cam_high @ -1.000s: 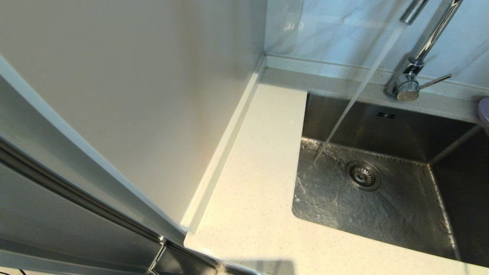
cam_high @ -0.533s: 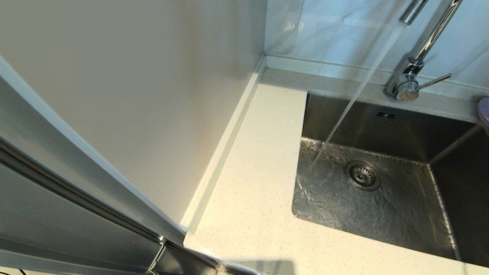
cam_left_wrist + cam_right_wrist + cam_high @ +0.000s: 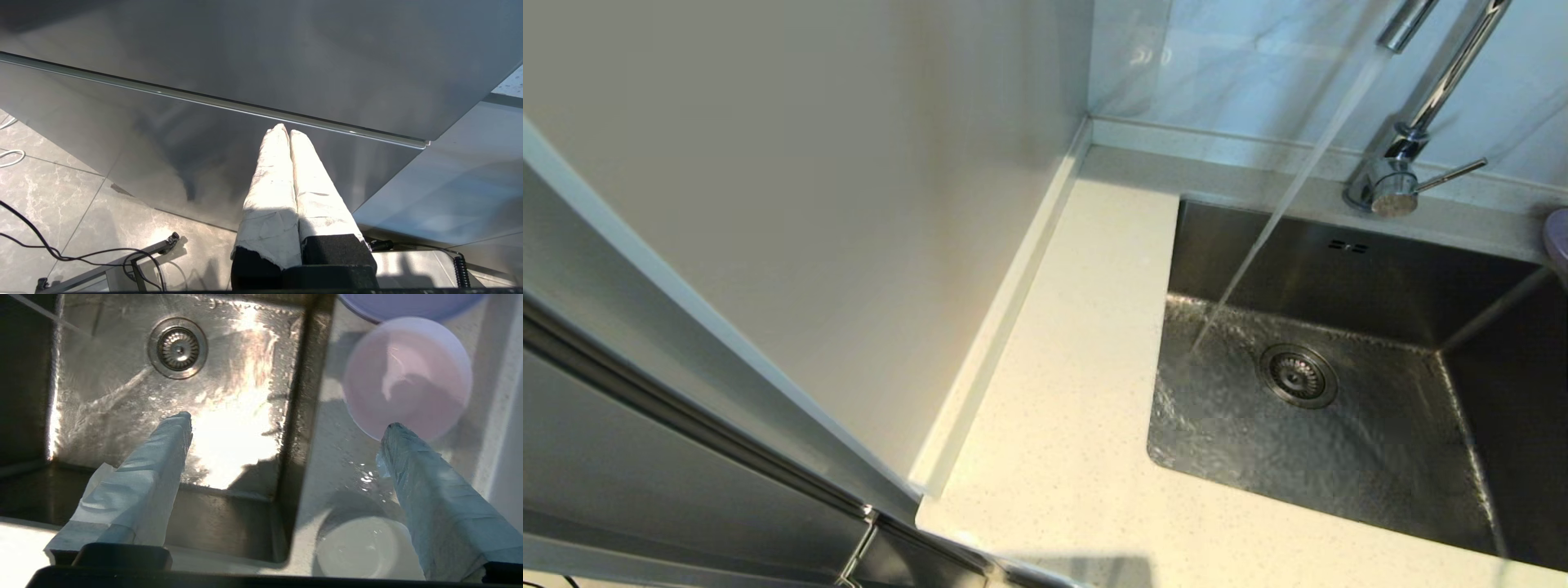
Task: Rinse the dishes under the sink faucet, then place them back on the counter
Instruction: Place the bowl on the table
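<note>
The faucet (image 3: 1409, 147) spout and the lilac plate (image 3: 408, 304) are cut off by picture edges.

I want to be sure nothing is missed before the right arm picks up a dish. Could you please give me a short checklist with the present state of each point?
1. Water runs from the tall chrome gooseneck faucet into the deep stainless-steel sink: ok.
2. Right gripper jaws wide open, holding nothing: ok.
3. Pale pink round bowl upright on the cream speckled counter: ok.
4. Whitish round bowl upright on the counter, near the camera: ok.
5. Lilac plate fully visible: not ok, only its edge shows.
6. Left gripper shut and parked by the grey cabinet front: ok.
</note>
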`<state>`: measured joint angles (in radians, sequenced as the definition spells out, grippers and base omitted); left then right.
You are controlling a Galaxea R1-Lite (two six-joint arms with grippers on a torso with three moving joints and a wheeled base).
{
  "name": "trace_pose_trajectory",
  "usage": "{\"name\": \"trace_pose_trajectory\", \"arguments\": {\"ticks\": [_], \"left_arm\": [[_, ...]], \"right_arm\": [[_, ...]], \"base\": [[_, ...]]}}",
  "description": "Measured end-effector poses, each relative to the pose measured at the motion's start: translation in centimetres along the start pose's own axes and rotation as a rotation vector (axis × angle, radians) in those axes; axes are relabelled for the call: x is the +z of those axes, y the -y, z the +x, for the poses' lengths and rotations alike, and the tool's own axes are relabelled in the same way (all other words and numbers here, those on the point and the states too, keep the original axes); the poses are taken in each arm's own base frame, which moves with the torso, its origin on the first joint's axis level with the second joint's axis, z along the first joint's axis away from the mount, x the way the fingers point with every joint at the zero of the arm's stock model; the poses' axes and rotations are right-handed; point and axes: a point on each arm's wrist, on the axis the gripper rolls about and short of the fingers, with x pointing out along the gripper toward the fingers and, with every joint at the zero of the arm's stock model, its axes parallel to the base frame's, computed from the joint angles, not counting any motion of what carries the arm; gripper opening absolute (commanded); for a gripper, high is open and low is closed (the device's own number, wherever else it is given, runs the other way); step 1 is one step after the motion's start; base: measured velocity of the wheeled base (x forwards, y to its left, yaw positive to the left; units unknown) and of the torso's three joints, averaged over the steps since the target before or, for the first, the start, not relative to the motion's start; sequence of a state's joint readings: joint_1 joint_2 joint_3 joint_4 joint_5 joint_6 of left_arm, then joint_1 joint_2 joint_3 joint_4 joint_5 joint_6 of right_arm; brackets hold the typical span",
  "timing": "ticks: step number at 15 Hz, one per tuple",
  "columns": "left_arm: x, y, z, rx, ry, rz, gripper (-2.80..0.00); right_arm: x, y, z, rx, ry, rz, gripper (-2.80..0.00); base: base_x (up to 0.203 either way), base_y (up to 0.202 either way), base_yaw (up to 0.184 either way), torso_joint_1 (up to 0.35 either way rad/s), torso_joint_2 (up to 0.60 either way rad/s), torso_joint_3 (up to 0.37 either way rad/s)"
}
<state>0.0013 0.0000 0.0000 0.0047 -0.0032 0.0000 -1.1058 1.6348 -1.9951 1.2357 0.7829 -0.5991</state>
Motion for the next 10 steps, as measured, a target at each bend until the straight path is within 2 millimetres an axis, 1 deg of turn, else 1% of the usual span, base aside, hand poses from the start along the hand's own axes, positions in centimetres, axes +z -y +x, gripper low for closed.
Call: {"name": "trace_pose_trajectory", "arguments": {"ticks": [2,4,5,7,8,10], "left_arm": [[0.0,0.0,0.0,0.000,0.000,0.000,-2.80],[0.0,0.0,0.0,0.000,0.000,0.000,-2.80],[0.0,0.0,0.0,0.000,0.000,0.000,-2.80],[0.0,0.0,0.0,0.000,0.000,0.000,-2.80],[0.0,0.0,0.0,0.000,0.000,0.000,-2.80],[0.0,0.0,0.0,0.000,0.000,0.000,-2.80]], "right_arm": [[0.7,-1.5,0.6,-0.013,-0.034,-0.005,0.00],[1.9,-3.3,1.7,-0.093,-0.068,0.004,0.00],[2.7,-4.3,2.3,-0.140,-0.058,0.017,0.00],[4.7,-6.1,3.4,-0.269,0.034,0.057,0.00],[5.3,-6.5,3.5,-0.318,0.077,0.076,0.00],[5.2,-6.9,3.8,-0.326,0.054,0.058,0.00]], "base": [[0.000,0.000,0.000,0.000,0.00,0.000],[0.000,0.000,0.000,0.000,0.00,0.000],[0.000,0.000,0.000,0.000,0.00,0.000],[0.000,0.000,0.000,0.000,0.00,0.000],[0.000,0.000,0.000,0.000,0.00,0.000],[0.000,0.000,0.000,0.000,0.00,0.000]]}}
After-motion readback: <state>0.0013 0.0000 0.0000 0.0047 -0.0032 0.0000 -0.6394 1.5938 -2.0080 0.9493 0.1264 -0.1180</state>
